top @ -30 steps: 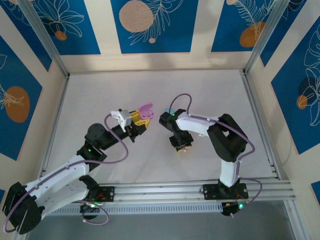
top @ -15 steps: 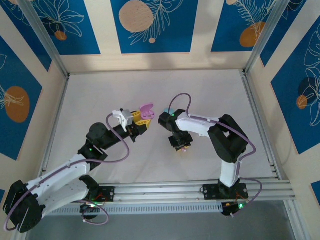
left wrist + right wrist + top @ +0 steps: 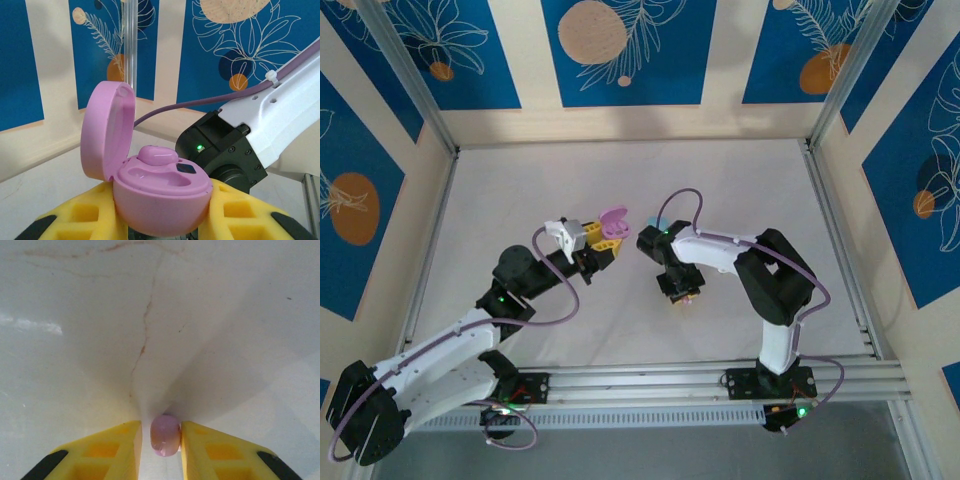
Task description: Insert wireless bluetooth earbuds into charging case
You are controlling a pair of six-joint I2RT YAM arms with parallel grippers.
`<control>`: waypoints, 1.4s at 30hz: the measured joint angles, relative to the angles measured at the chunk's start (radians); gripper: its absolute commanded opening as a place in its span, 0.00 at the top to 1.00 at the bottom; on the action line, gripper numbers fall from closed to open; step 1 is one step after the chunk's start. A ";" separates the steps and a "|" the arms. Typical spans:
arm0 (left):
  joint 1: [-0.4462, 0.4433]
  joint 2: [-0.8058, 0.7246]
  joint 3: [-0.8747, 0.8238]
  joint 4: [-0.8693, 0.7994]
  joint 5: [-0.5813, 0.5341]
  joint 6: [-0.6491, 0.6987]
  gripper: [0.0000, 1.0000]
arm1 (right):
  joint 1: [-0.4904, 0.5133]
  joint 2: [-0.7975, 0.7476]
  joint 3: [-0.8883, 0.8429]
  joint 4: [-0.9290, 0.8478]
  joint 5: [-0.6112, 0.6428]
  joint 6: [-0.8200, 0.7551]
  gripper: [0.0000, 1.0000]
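One pink earbud (image 3: 156, 154) already sat in the open case (image 3: 165, 192) clamped by the left gripper (image 3: 161, 227), while the right gripper (image 3: 158, 441) stood open around the second earbud (image 3: 165, 434), not yet inserted.

We see bare table (image 3: 620, 175) stretching wide at the far side. The left gripper (image 3: 600, 248), clamped on the open pink case (image 3: 160, 185), faces the right arm's wrist (image 3: 225, 145) just beside it; the gap between seems narrow. The right gripper (image 3: 161, 429), open around an earbud (image 3: 165, 435), occupies mid-table.
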 measured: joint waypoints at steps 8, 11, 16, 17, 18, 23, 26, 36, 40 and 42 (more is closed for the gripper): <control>0.000 0.000 0.000 0.000 0.000 0.000 0.78 | -0.020 0.000 -0.019 0.013 -0.019 -0.001 0.72; 0.000 0.000 0.000 0.000 0.000 0.000 0.78 | -0.038 -0.004 -0.026 0.021 -0.048 -0.008 0.74; 0.000 0.000 0.000 0.000 0.000 0.000 0.77 | -0.060 -0.021 -0.044 0.042 -0.087 -0.016 0.76; 0.000 0.000 0.000 0.000 0.000 0.000 0.77 | -0.063 -0.023 -0.046 0.043 -0.091 -0.016 0.77; 0.000 0.000 0.000 0.000 0.000 0.000 0.78 | -0.066 -0.026 -0.048 0.046 -0.097 -0.016 0.77; 0.000 0.000 0.000 0.000 0.000 0.000 0.77 | -0.086 -0.039 -0.059 0.053 -0.116 -0.016 0.79; 0.000 0.000 0.000 0.000 0.000 0.000 0.77 | -0.107 -0.053 -0.072 0.059 -0.127 -0.016 0.79; 0.000 0.000 0.000 0.000 0.000 0.000 0.77 | -0.253 -0.078 -0.117 0.108 -0.233 0.000 0.73; 0.000 0.000 0.000 0.000 0.000 0.000 0.77 | -0.257 -0.080 -0.117 0.113 -0.240 -0.022 0.70; 0.000 0.000 0.000 0.000 0.000 0.000 0.77 | -0.248 -0.080 -0.117 0.111 -0.235 -0.045 0.69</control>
